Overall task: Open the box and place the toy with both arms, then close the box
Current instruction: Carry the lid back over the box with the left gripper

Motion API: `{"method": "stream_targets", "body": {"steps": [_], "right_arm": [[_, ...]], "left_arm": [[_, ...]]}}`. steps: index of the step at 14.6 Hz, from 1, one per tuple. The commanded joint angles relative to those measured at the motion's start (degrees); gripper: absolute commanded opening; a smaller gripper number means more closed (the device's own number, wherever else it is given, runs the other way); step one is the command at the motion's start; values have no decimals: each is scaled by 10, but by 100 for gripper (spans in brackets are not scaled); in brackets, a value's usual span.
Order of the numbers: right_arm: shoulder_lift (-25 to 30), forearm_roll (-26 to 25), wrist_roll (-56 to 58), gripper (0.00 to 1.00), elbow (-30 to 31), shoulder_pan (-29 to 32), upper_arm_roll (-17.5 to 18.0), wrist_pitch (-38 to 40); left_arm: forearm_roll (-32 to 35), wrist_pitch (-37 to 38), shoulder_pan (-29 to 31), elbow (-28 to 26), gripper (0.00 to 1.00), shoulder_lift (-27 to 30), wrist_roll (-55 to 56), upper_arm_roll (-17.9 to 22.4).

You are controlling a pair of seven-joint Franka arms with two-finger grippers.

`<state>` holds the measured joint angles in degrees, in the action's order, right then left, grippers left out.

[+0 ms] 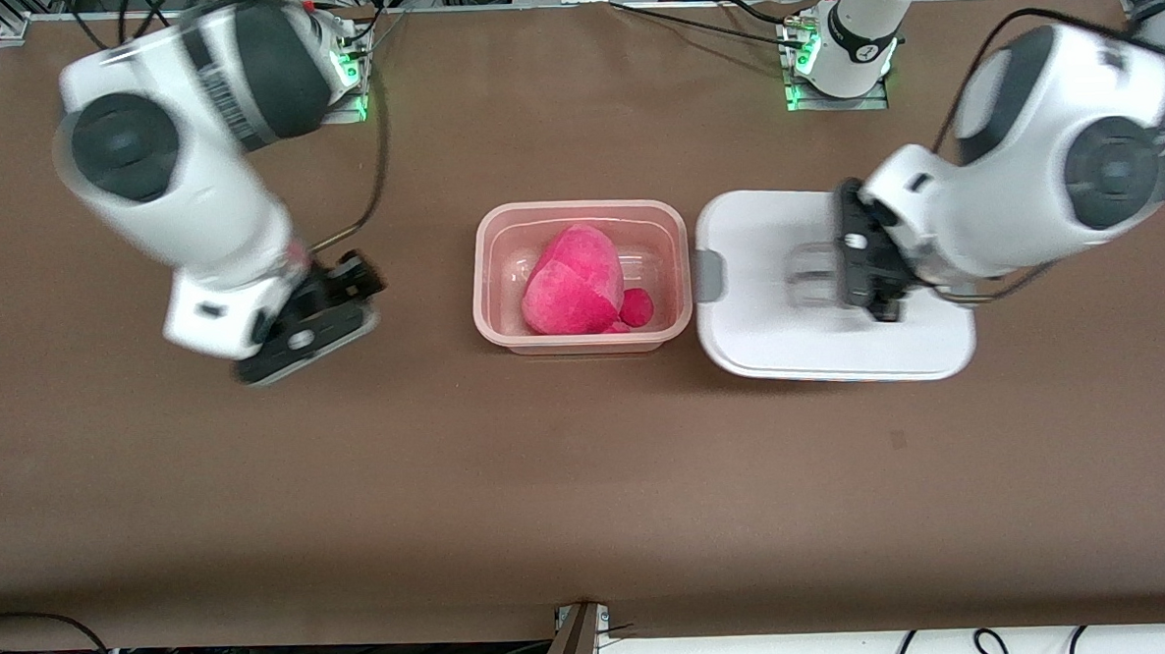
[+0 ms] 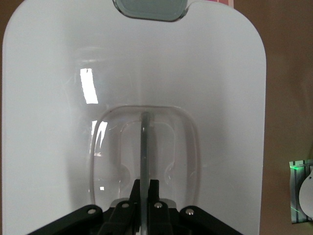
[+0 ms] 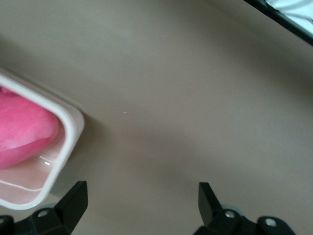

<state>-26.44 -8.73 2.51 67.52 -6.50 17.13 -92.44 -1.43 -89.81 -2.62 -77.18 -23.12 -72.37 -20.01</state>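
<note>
- Pink tub (image 1: 489, 272) of the box open at mid-table on the brown table (image 1: 589, 484), lid off.
- Inside the tub: hot-pink toy (image 1: 575, 283), filling most of the floor, rounded bulk up, 1 small pink limb toward the left arm's end; also seen in the right wrist view (image 3: 24, 132) past the tub's corner (image 3: 71, 128).
- White lid (image 1: 819, 341) in the air just to the side of the tub, toward the left arm's end of the table, 1 grey end clip (image 1: 709, 274) at the edge facing the tub.
- Left gripper (image 1: 870, 267) (image 2: 145, 188) holding the lid high in the air by its clear recessed handle (image 2: 144, 147), fingers pinched tight on the thin centre rib.
- Right gripper (image 1: 331, 308) (image 3: 142, 198) over bare table, toward the right arm's end from the tub, fingers (image 3: 73, 198) spread wide, holding nothing.
</note>
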Motion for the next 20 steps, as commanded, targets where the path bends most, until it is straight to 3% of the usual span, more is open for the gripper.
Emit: {"method": "stream_targets", "body": {"steps": [1, 2, 7, 13, 16, 20], "right_arm": [[12, 21, -10, 100, 0, 50, 5, 23], [15, 21, -10, 100, 0, 60, -2, 23], [75, 48, -7, 100, 31, 59, -115, 52], [154, 49, -2, 100, 102, 61, -160, 57], [169, 83, 1, 100, 125, 61, -198, 65], [185, 84, -1, 100, 146, 59, -202, 75]], "left_arm": [[-5, -39, -86, 21, 0, -29, 30, 3], [-3, -61, -115, 20, 0, -35, 66, 3], [-4, -136, -200, 20, 0, -97, 136, 4], [5, -156, -244, 13, 0, -122, 196, 9], [28, -175, -249, 10, 0, -128, 245, 7], [29, -177, -257, -2, 0, -132, 277, 8]]}}
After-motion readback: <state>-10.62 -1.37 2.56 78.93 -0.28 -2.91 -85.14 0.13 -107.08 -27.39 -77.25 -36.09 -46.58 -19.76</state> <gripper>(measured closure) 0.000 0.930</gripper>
